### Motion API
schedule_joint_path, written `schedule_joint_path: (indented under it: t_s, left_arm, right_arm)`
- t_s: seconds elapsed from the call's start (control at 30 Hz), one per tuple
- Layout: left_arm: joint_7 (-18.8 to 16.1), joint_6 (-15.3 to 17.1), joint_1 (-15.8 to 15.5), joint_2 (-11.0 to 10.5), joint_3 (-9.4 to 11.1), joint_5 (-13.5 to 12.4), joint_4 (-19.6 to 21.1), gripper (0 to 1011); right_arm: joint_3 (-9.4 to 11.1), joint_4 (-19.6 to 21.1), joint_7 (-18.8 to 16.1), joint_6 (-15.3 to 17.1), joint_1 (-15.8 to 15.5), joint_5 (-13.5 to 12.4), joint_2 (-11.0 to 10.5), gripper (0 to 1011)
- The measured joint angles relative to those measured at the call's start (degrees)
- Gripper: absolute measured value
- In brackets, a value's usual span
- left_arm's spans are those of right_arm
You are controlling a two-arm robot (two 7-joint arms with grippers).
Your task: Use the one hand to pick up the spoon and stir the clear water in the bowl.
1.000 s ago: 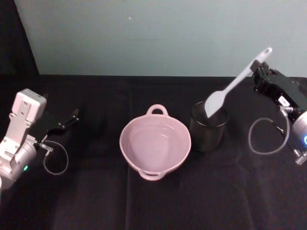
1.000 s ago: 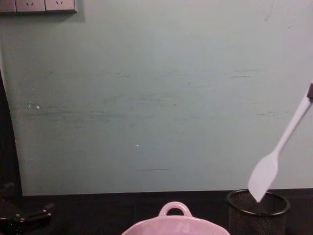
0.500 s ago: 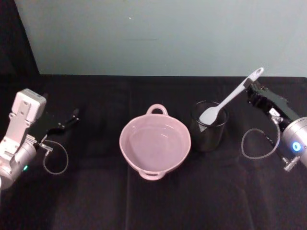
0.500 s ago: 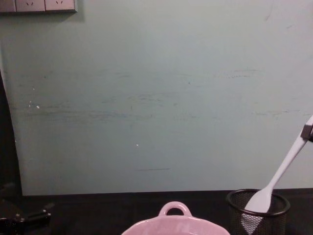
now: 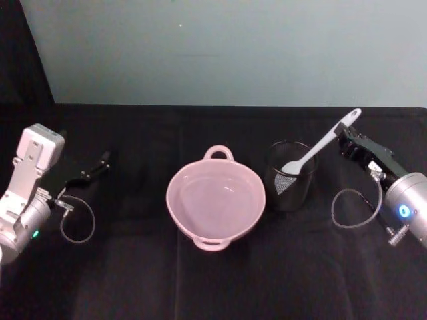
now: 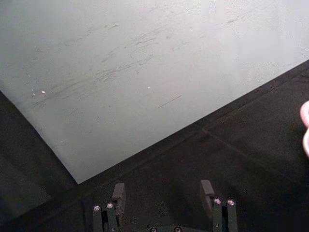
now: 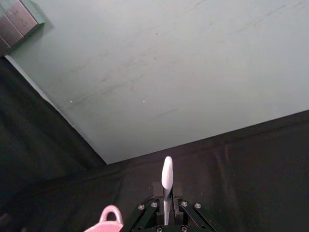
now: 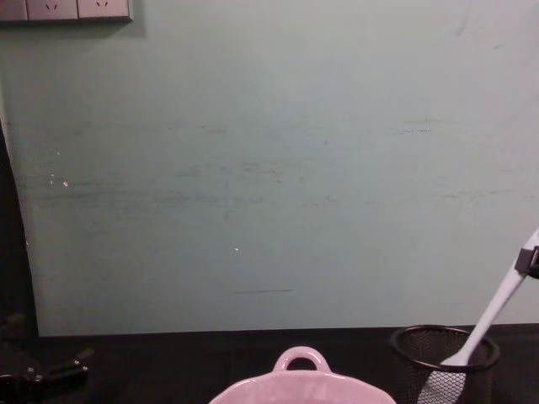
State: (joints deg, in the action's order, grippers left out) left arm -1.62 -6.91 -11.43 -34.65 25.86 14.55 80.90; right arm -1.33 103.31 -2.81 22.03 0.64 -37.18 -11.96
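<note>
The pale pink bowl [image 5: 215, 200] with water sits mid-table; its loop handle shows in the chest view [image 8: 299, 360]. The white spoon [image 5: 320, 147] leans in the black mesh cup [image 5: 290, 177], blade down inside, handle slanting up to the right. My right gripper [image 5: 344, 136] is shut on the handle near its top end, to the right of the cup. In the right wrist view the spoon's handle [image 7: 167, 181] stands up between the fingers. From the chest the spoon [image 8: 497, 307] rises out of the cup [image 8: 442, 362]. My left gripper [image 5: 100, 163] rests open at the far left.
A black cloth [image 5: 133, 267] covers the table, and a pale green wall [image 5: 220, 47] stands right behind it. Cable loops hang by both wrists, one on the right [image 5: 350, 210] and one on the left [image 5: 77, 227]. Wall sockets [image 8: 67, 8] sit at upper left.
My right gripper has come down and slightly left with the spoon. The blade went from above the mesh cup's rim to deep inside the cup. The left arm has not moved.
</note>
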Motion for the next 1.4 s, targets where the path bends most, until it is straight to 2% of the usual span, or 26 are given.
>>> schedule_joint_path:
  t_s: [0.57, 1.4]
  left_arm:
    - [0.0, 0.0, 0.0, 0.0, 0.0, 0.0, 0.0, 1011]
    - [0.0, 0.0, 0.0, 0.0, 0.0, 0.0, 0.0, 1011]
  right_arm:
    - [-1.4, -1.0, 1.0, -1.3, -0.6, -2.0, -1.5, 109]
    - [-2.8, -2.7, 1.4, -3.0, -0.3, -6.6, -3.7, 109]
